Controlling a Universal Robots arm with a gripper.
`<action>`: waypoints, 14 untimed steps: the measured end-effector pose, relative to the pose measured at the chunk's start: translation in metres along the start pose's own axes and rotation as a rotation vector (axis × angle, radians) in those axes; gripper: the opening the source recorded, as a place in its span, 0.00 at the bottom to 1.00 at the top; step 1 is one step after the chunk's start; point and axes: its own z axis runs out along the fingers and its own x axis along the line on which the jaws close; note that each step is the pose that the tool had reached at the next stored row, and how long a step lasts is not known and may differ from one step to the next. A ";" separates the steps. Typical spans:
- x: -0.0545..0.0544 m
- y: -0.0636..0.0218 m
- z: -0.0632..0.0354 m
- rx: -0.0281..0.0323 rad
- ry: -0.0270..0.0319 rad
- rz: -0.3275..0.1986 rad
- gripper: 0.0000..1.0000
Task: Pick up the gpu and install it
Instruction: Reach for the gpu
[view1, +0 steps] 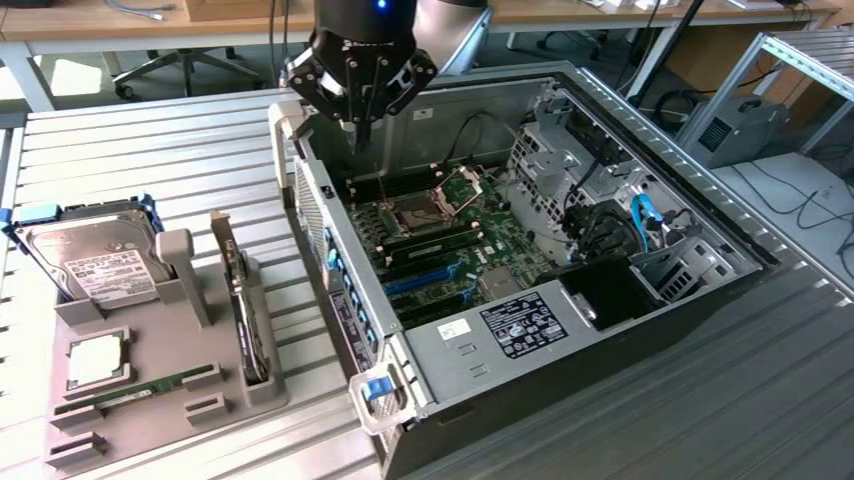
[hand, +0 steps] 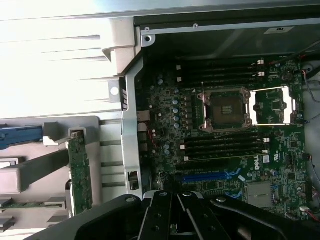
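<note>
Gpu (view1: 242, 300) on edge in gray tray (view1: 147, 350) slot, long axis along tray, untouched. Well apart, toward exterior view's right & farther back: gripper (view1: 358, 135), fingers pinched together on nothing, above open PC case (view1: 441, 345).

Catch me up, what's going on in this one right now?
A single robot arm is working at an open computer case. Its pincer hangs shut and empty over the case's edge, above the motherboard. The gpu has not been picked up: it stands on edge in the gray holder tray on the exterior view's left, next to the hard drive, with nothing touching it.
</note>
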 end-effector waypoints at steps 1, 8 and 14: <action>0.000 0.0000 0.0000 0.0000 0.0000 0.000 0.11; 0.002 -0.0001 0.0000 0.0000 0.0000 0.000 0.11; 0.005 -0.0004 -0.0001 0.0000 0.0000 0.000 0.11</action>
